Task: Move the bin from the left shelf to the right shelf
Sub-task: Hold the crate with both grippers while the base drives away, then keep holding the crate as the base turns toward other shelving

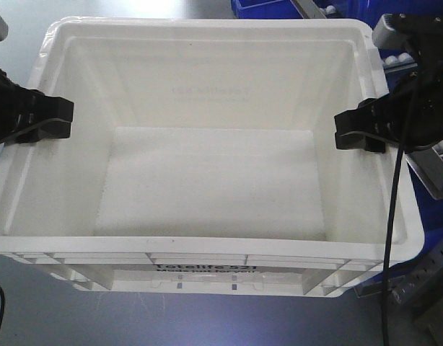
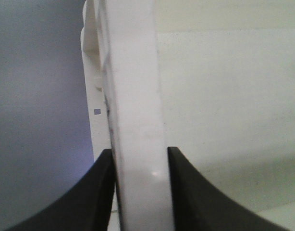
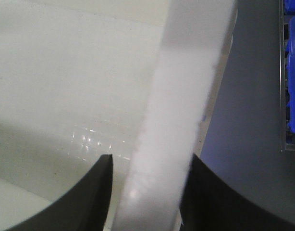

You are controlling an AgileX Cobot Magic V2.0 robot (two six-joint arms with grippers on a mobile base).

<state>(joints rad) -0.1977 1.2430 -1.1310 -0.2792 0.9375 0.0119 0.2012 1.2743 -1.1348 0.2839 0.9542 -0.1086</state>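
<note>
Clearly the bin (image 1: 207,249), a big white plastic box with thick ribbed rim and black "Totelife" letters on its near side, fills the front view above a grey floor (image 1: 34,317). The left gripper (image 1: 61,119) is clamped on its left rim and the right gripper (image 1: 349,133) on its right rim, one finger inside, one outside
</note>
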